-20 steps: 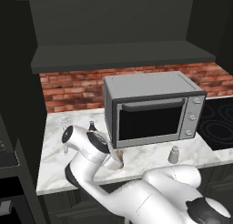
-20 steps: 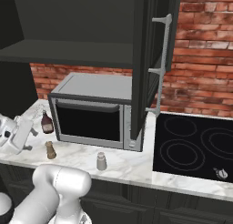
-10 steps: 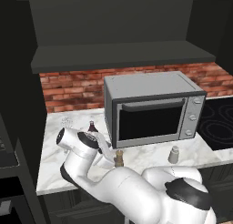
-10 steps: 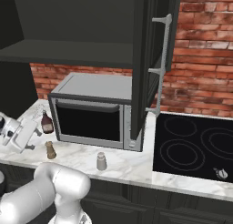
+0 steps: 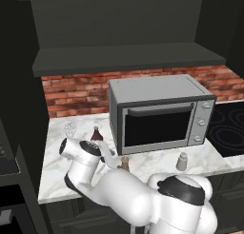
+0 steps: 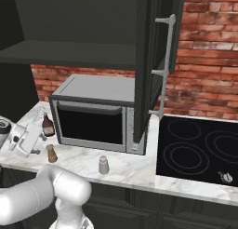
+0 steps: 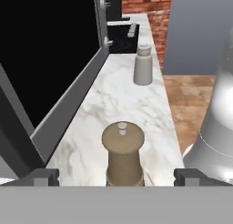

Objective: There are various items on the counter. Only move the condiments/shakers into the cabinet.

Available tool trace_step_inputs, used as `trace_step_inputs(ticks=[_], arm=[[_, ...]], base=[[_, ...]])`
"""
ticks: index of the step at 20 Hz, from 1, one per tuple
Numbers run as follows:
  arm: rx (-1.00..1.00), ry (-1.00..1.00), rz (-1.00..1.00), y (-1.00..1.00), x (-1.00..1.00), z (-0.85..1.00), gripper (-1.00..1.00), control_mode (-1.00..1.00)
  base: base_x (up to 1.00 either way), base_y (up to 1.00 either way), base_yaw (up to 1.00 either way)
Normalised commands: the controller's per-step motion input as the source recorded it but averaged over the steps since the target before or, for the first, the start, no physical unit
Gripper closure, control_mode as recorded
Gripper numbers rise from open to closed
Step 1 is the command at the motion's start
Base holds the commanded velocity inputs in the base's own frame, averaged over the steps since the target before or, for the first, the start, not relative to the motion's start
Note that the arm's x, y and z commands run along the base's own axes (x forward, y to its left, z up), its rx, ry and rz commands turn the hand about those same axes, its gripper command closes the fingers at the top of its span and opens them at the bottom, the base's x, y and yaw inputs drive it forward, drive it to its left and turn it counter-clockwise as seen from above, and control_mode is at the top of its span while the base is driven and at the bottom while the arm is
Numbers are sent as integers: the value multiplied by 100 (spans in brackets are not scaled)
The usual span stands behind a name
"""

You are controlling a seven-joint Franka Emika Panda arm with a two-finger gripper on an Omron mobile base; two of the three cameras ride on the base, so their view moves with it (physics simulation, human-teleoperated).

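Pepper mill [image 7: 123, 155] stands upright on the counter [image 7: 123, 102] at 6 o'clock in the hand view, between the open pincer's [image 7: 117, 176] tips now that the arm has swung down from last second. Grasping looks next. Farther, at 12 o'clock, stands the grey shaker [image 7: 143, 65]; no readable labels.

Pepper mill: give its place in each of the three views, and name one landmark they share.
Left base view: pepper mill at lower centre, on the counter's front strip, partly behind the arm.
Right base view: at lower left, before the microwave's left corner.
Hand view: at bottom centre, between the open fingertips.
Shared landmark: the pale grey shaker.
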Motion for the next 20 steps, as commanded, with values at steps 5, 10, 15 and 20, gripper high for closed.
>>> trace_step_inputs(ticks=[5,10,15,20], arm=[[-1,0,0,-1,15,-22,-100,-100],[-7,0,-1,-3,0,-11,-100,-100],[-9,0,-1,-6,0,-3,-100,-100],[-9,0,0,-6,0,0,-100,-100]], base=[[0,0,0],[0,0,0],[0,0,0],[0,0,0]])
